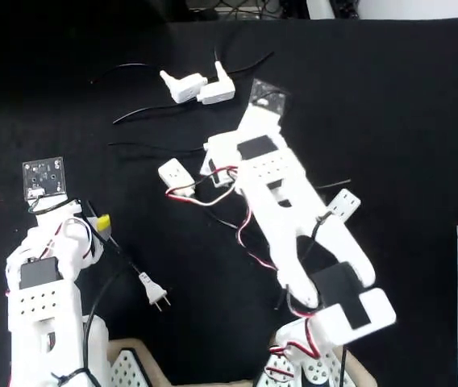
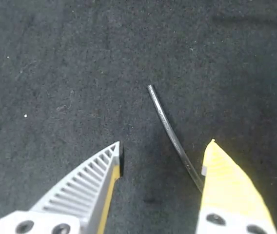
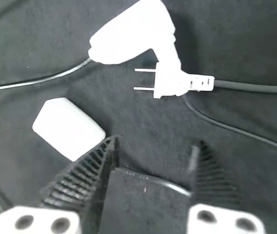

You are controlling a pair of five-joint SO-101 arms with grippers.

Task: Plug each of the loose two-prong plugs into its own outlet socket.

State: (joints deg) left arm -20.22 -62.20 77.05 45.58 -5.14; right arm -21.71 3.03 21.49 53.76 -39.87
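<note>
White two-prong plug [image 3: 170, 83], toward black tabletop's [image 1: 390, 97] far edge: just ahead of right gripper [image 3: 153, 146], jaws apart, empty; long axis crosswise to its reach.

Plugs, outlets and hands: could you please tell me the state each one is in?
white plug: unplugged, prongs bare, lying flat
other white plug: unplugged, lying loose
white outlet block: nothing plugged in
left hand: open, holding nothing
right hand: open
</note>
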